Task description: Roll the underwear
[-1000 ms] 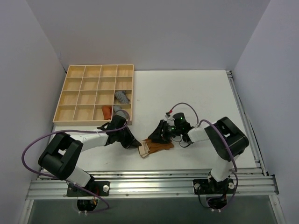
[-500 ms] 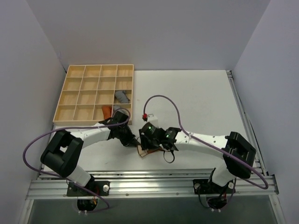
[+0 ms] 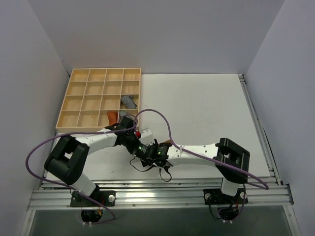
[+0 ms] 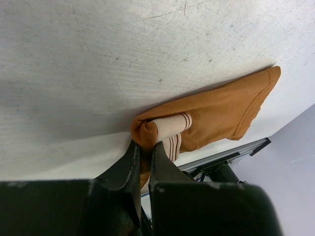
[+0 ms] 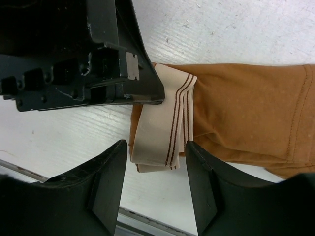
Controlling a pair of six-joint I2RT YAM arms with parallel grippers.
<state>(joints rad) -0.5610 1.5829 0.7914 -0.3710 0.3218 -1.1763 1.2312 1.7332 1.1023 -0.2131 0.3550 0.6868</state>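
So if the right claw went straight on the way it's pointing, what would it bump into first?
Probably the underwear's pale striped waistband, lying just ahead between its open fingers; the left claw pinching that end sits just beyond.

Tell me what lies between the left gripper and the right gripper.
Right wrist view: the pale striped band of the underwear, pinched by the left gripper, reaches between the fingers of the open right gripper.

A small pair of caramel-brown underwear lies flat on the white table, near its front edge. The pale beige band, marked with thin brown stripes, is folded over at one end into a loose first roll. The rest lies spread out.
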